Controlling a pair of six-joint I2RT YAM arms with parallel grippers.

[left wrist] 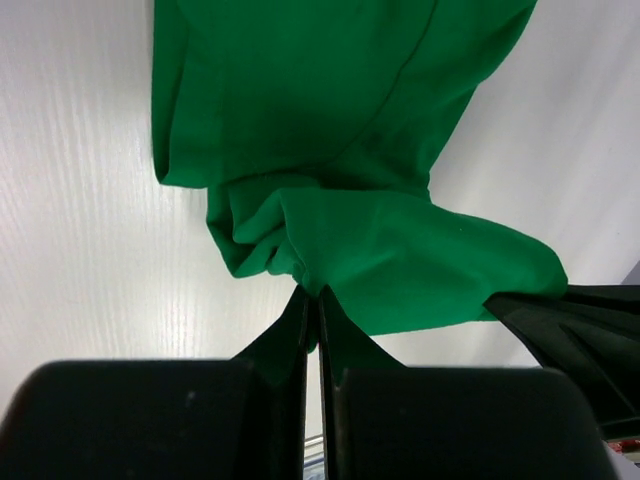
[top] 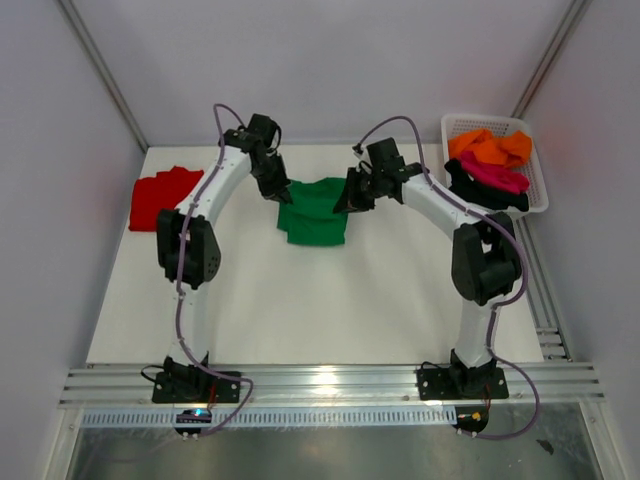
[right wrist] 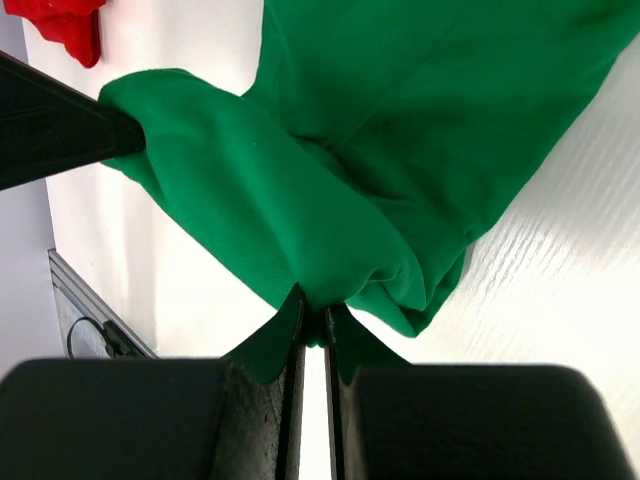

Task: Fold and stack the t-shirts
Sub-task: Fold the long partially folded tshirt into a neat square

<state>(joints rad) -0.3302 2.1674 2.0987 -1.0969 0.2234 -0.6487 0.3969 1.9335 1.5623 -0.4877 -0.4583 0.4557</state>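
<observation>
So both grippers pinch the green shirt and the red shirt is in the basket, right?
No: the red shirt lies on the table, outside the basket, as the top view shows. The left gripper and right gripper do pinch the green shirt.

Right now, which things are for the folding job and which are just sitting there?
For the job: green t-shirt, red t-shirt, and orange t-shirt, magenta t-shirt and black t-shirt.
Just there: white basket holding the last three, table.
</observation>
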